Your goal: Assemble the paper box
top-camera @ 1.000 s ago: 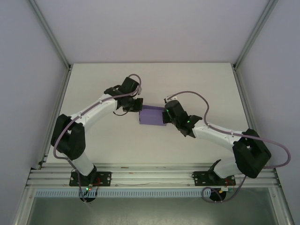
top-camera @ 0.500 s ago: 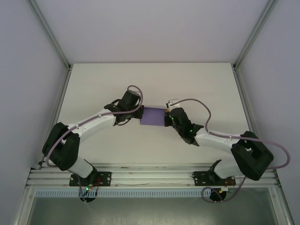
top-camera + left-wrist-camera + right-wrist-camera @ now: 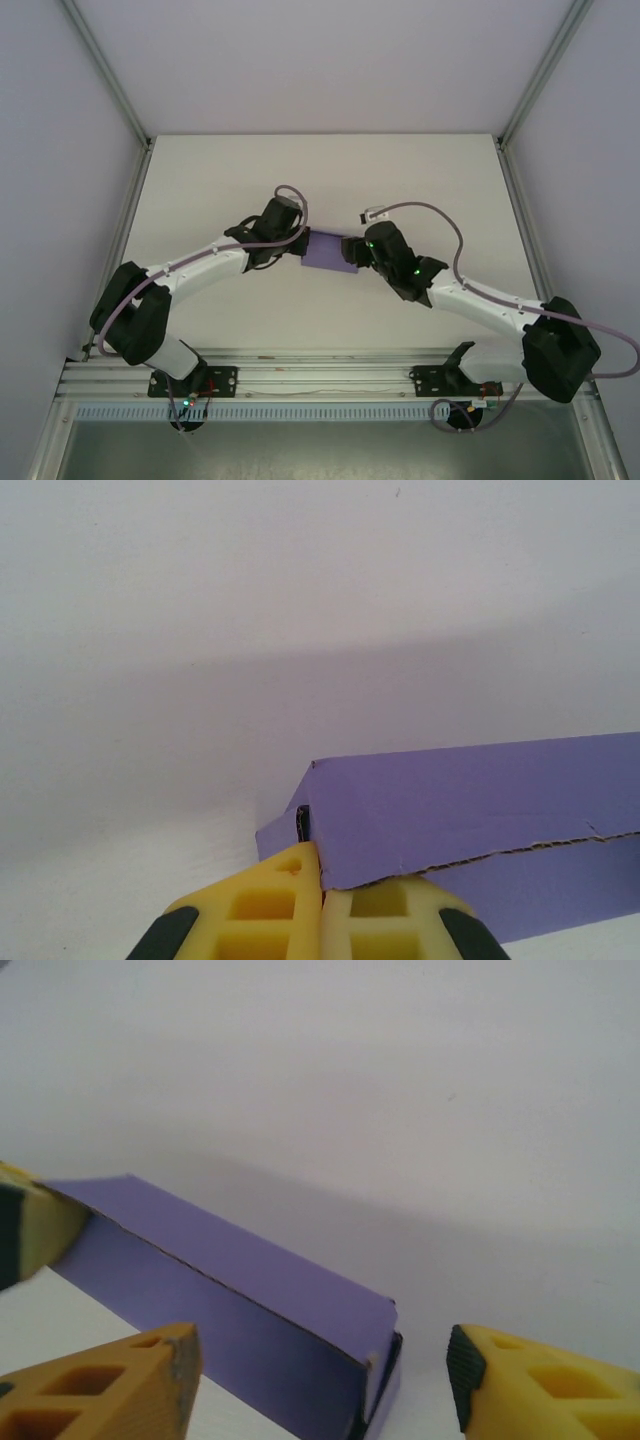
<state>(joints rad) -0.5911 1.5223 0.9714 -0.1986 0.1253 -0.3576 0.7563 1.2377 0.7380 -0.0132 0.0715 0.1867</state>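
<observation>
The paper box (image 3: 328,250) is a small lavender rectangular box lying mid-table between both arms. My left gripper (image 3: 298,246) is at its left end; in the left wrist view the yellow fingers (image 3: 260,915) are pressed together with the box's lower corner (image 3: 470,800) meeting their seam, shut on the card edge. My right gripper (image 3: 356,250) is at the box's right end. Seen from the right wrist, that gripper (image 3: 320,1385) stands open, its fingers apart on either side of the box's end (image 3: 230,1290), touching nothing.
The white table (image 3: 400,170) is bounded by grey side walls and aluminium frame posts, with the front rail (image 3: 320,375) carrying both arm bases. A yellow finger of the left gripper (image 3: 25,1230) shows at the box's far end in the right wrist view.
My right gripper has opened and let go of the box's right end, and its arm has stretched rightward. The left arm lowered in toward the box, staying shut.
</observation>
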